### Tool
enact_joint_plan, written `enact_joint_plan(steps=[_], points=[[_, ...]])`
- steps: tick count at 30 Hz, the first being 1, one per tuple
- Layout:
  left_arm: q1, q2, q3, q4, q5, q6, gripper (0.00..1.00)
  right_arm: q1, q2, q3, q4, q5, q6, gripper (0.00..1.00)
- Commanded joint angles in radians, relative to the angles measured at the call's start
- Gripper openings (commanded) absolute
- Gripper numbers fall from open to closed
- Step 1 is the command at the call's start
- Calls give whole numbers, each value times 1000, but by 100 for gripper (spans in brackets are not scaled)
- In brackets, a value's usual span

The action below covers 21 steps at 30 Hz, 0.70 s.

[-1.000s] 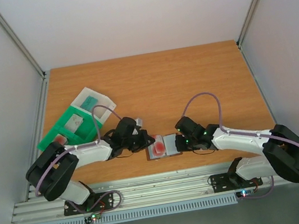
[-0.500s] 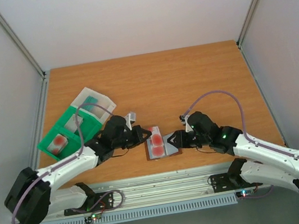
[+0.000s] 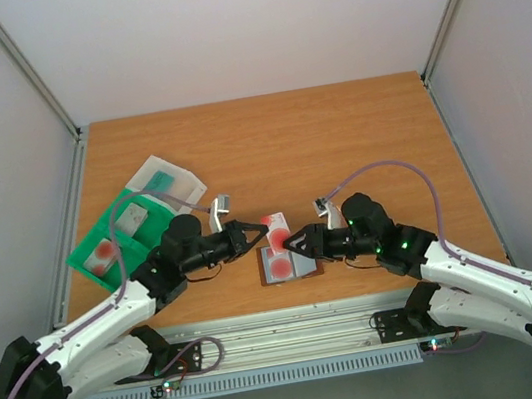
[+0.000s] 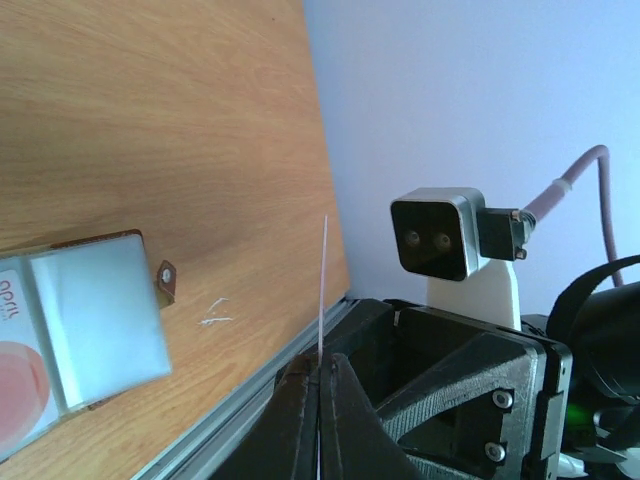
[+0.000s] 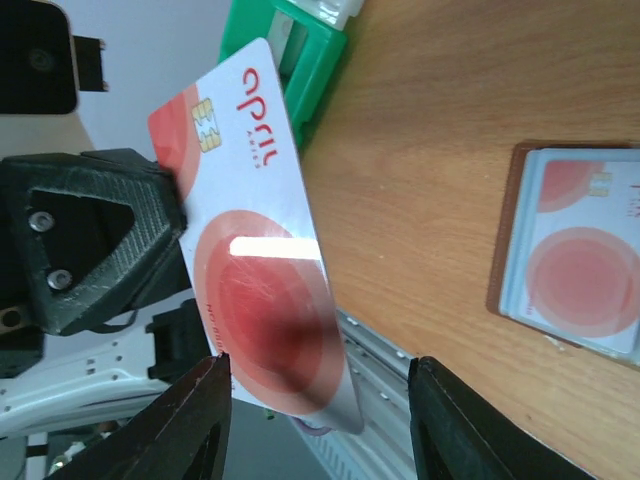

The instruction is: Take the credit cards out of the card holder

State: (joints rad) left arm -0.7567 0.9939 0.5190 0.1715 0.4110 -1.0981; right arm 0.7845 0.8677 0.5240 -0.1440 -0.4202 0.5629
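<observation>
My left gripper (image 3: 255, 236) is shut on a white credit card with red circles (image 3: 274, 225), held above the table. In the left wrist view that card (image 4: 322, 290) shows edge-on between the shut fingers (image 4: 300, 400). The brown card holder (image 3: 288, 263) lies open on the table below, with another red-marked card (image 5: 585, 270) in its pocket. My right gripper (image 3: 299, 243) faces the held card (image 5: 255, 230) with its jaws wide apart. The card's lower end hangs between the fingers (image 5: 205, 415) without touching them.
A green compartmented tray (image 3: 115, 238) with a red card in one cell sits at the left, a clear plastic box (image 3: 168, 183) just behind it. The table's metal front rail (image 3: 295, 316) runs close below the card holder (image 4: 90, 300).
The left gripper drew a card out of the card holder and lifted it up. The right gripper let go of the holder's edge, opened, and now faces the card.
</observation>
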Motion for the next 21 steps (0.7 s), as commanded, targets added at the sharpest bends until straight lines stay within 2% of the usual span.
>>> enact_joint_plan(steps=[1,8,11,13,17,21], points=[[1,-23,-36,154,25,-51,0,-6,-16,-2,81,-50,44,47],[1,1,-50,227,51,-73,0,-5,-33,-14,122,-64,34,18],[1,3,-55,239,59,-72,1,-6,-43,-14,114,-68,18,8],[2,1,-63,246,69,-61,8,-6,-58,-13,95,-72,-2,2],[2,-14,-73,250,119,-41,29,-6,-120,22,-27,-82,-103,1],[3,-61,-60,161,183,43,43,-6,-173,79,-196,-130,-248,1]])
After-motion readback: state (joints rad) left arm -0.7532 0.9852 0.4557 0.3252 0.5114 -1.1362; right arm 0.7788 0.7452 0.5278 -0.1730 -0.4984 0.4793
